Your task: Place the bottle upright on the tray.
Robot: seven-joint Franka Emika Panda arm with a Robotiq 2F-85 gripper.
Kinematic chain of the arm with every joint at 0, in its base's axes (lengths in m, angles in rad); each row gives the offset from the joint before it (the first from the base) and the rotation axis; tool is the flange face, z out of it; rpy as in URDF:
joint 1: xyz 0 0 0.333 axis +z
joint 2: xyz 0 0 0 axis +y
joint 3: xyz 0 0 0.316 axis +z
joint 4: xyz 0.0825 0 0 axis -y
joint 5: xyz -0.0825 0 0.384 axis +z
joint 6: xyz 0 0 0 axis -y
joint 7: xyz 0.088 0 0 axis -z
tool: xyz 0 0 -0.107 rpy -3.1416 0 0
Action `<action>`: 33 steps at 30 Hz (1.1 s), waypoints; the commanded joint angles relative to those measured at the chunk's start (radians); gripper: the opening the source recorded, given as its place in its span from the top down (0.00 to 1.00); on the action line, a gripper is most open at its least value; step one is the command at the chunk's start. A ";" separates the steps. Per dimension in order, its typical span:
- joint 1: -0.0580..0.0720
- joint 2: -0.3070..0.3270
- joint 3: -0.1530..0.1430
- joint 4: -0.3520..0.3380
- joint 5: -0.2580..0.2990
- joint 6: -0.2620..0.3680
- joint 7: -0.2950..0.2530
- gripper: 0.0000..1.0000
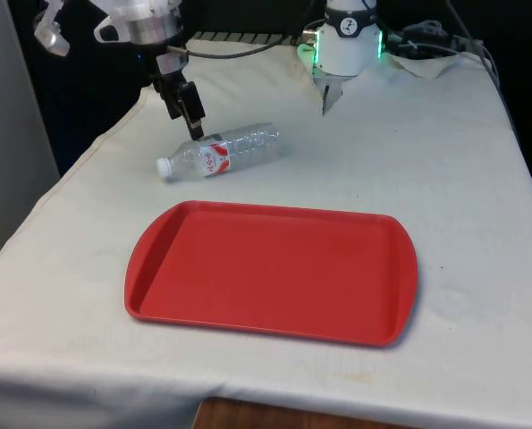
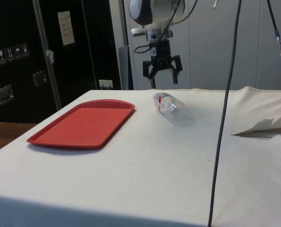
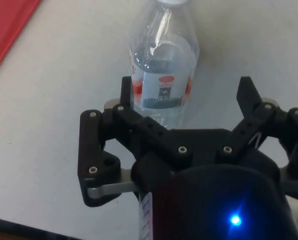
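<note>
The bottle [image 1: 219, 154] lies on its side on the cloth [image 1: 462, 179], apart from the far edge of the tray [image 1: 266, 273]. The gripper [image 2: 162, 77] hangs above the bottle with fingers spread, air between them. Cloth around the bottle is bare. The tray surface carries no load.

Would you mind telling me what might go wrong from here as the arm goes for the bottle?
1. The bottle lies on its side on the white cloth; being round, it may roll away if one finger touches first.
2. The open gripper hangs above it; thin clear plastic may squash or slip when squeezed.
3. It must be turned upright before reaching the red tray, and may topple there.
</note>
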 commanded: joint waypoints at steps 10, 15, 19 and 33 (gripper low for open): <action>-0.020 0.054 -0.006 0.066 0.062 -0.102 -0.051 0.00; -0.024 0.084 -0.020 0.104 0.091 -0.151 -0.074 0.00; -0.025 0.103 -0.030 0.131 0.109 -0.186 -0.087 0.00; -0.028 0.181 -0.074 0.230 0.165 -0.330 -0.123 0.00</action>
